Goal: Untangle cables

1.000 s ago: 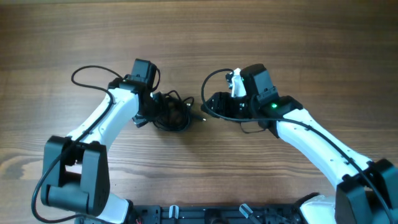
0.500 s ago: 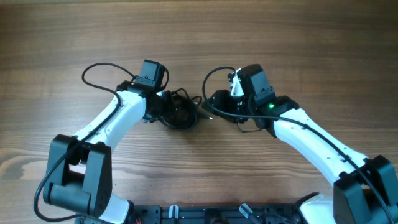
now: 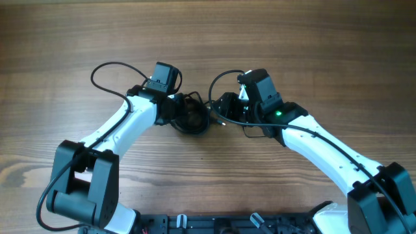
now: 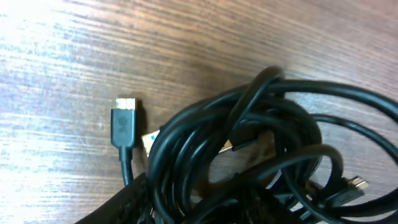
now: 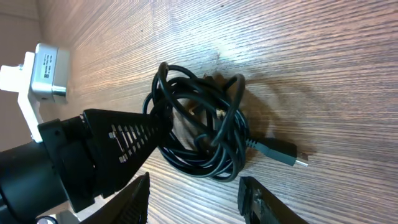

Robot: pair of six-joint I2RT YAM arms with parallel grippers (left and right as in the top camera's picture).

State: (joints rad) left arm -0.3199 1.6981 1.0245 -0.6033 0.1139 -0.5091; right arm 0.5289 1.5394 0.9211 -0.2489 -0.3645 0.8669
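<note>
The cables (image 3: 193,117) are a tight knotted coil of thin black cords at the table's middle. In the left wrist view the coil (image 4: 249,143) fills the frame, with one plug end (image 4: 124,124) lying at its left. My left gripper (image 3: 179,112) is at the coil's left side, partly open around the strands, which run between its dark fingers (image 4: 205,211). My right gripper (image 3: 224,112) is open just right of the coil. In its own view its fingers (image 5: 196,202) stand apart in front of the coil (image 5: 205,130), not touching it. A plug (image 5: 286,154) sticks out towards them.
The wooden table (image 3: 312,52) runs all round. Thicker wires fixed to the arms loop out behind the left wrist (image 3: 107,71) and the right wrist (image 3: 218,83). The arm bases (image 3: 208,224) stand at the front edge.
My left gripper has moved right and a little away, carrying the coil with it. My right gripper has barely moved, so the gap between them has narrowed.
</note>
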